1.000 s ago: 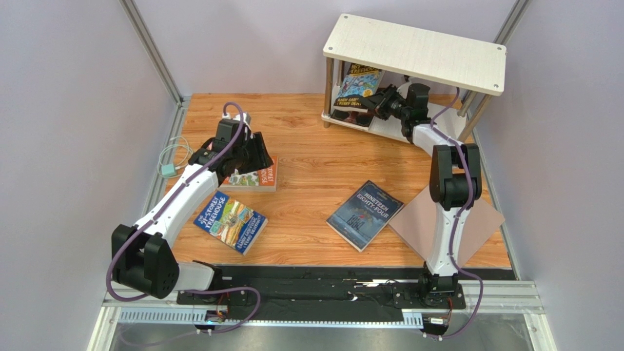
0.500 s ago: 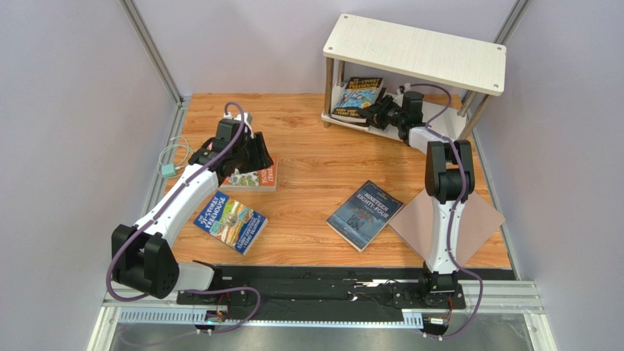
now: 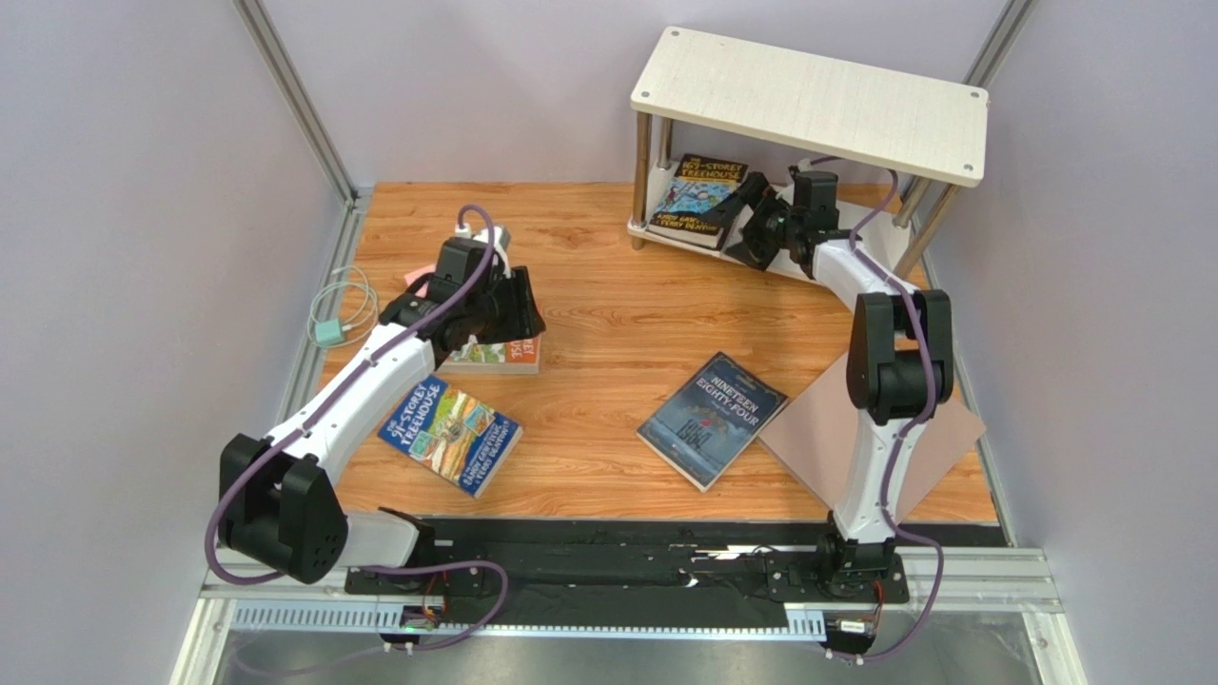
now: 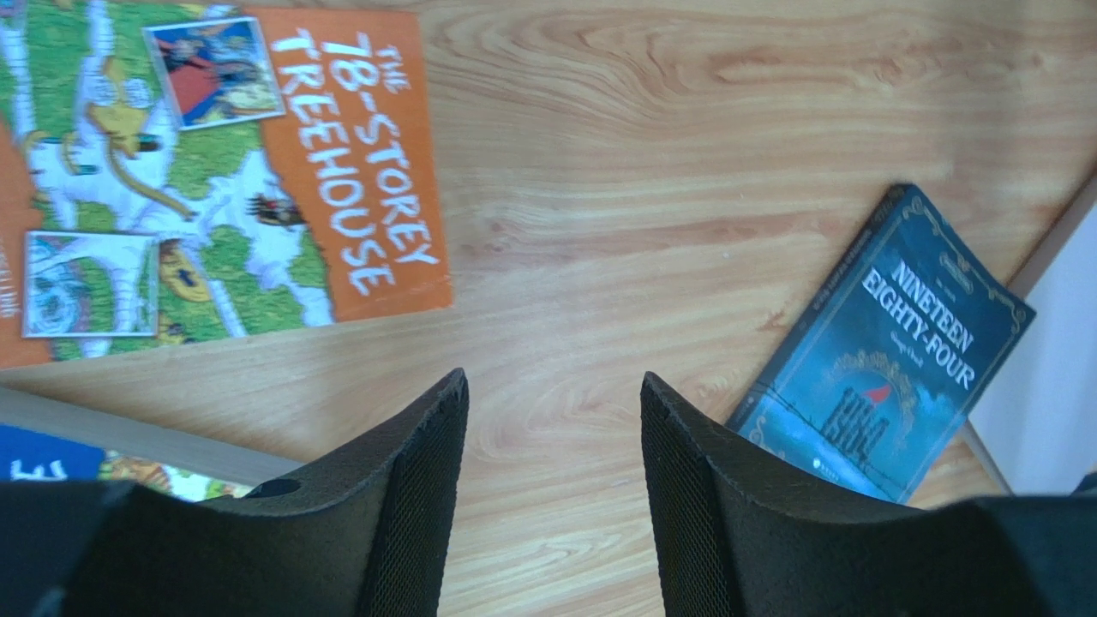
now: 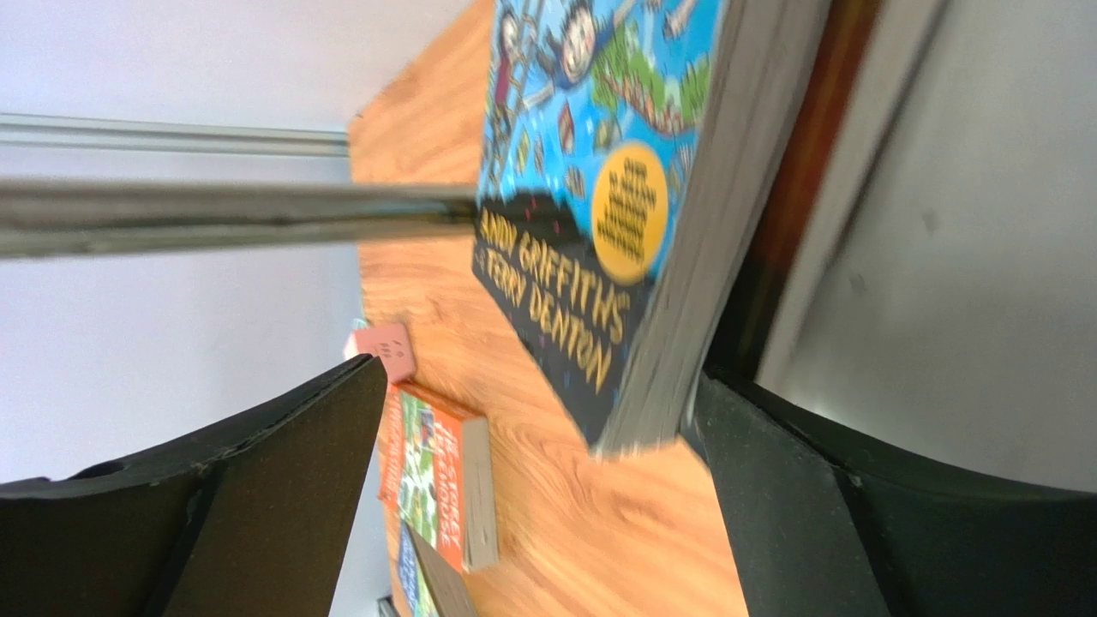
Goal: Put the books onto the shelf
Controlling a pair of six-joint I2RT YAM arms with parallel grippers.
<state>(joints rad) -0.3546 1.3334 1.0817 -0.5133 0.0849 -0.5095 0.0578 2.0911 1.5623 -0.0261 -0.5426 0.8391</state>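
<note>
The shelf (image 3: 811,103) stands at the back right. On its lower board a blue cartoon book (image 3: 696,196) lies on top of a dark one (image 5: 777,219). My right gripper (image 3: 754,221) is open beside them; the blue book (image 5: 605,154) pokes its corner between the spread fingers, ungripped. My left gripper (image 3: 503,307) hovers open over the right end of the orange Treehouse book (image 3: 493,353); bare wood shows between its fingers (image 4: 412,501). A blue Treehouse book (image 3: 449,433) and the dark blue Nineteen Eighty-Four (image 3: 711,418) lie flat on the table.
A pale pinkish sheet (image 3: 937,428) lies at the right, partly under the right arm. A teal plug with its cable (image 3: 336,321) sits at the left table edge. A small pink block (image 5: 380,350) rests behind the orange book. Silver shelf legs (image 3: 642,179) flank the lower board.
My right gripper opened wide and drew back from the blue cartoon book, which now lies on the lower board. My left gripper shifted slightly right over the orange book.
</note>
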